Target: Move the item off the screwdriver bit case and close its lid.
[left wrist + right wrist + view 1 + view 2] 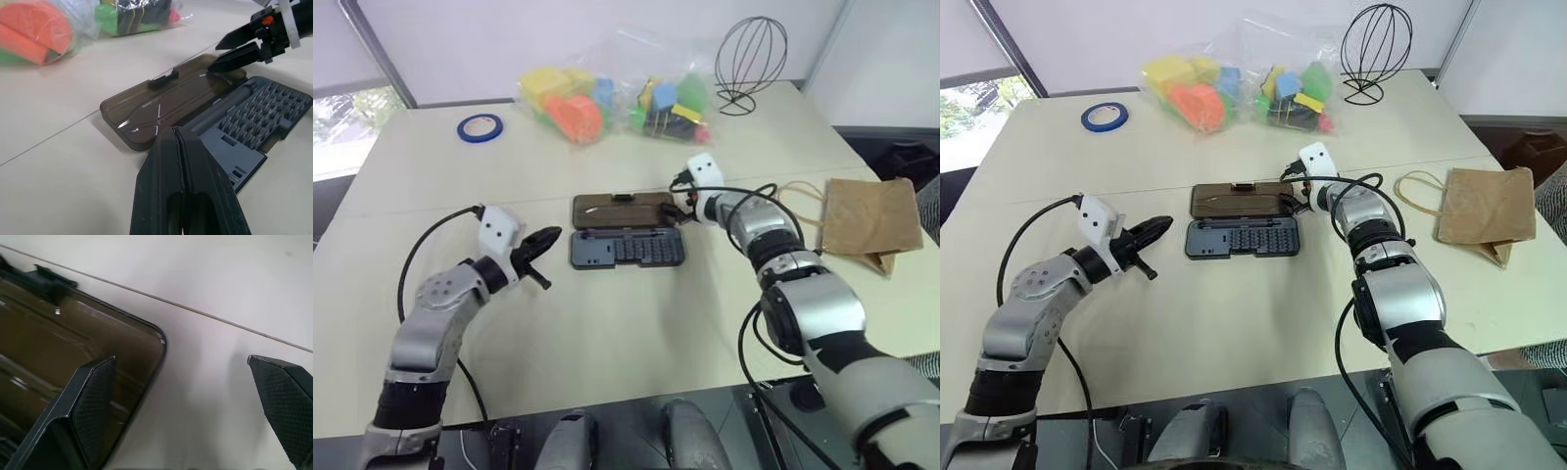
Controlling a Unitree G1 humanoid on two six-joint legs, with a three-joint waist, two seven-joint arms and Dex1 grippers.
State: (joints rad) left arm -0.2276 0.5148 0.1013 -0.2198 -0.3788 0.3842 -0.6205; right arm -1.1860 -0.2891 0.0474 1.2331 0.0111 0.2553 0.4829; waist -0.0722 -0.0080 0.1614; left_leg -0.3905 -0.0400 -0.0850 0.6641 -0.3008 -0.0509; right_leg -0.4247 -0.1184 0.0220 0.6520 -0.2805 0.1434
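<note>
The screwdriver bit case lies open mid-table, its blue-grey tray (pixel 626 249) in front and its lid (pixel 622 209), smoky brown, flat on the table behind it. My right gripper (pixel 188 401) is open at the lid's right end; one finger (pixel 93 401) is over the lid's corner and the other (pixel 286 401) over bare table. Left of the tray, my left gripper (pixel 551 239) is shut and empty, pointing at the case. The item, a brown paper bag (pixel 867 220) with looped cord handles, lies flat on the table to the right, apart from the case.
Clear bags of colourful toys (pixel 617 98) sit at the back of the table. A blue tape roll (pixel 480 126) is at the back left and a black wire stand (pixel 751 59) at the back right.
</note>
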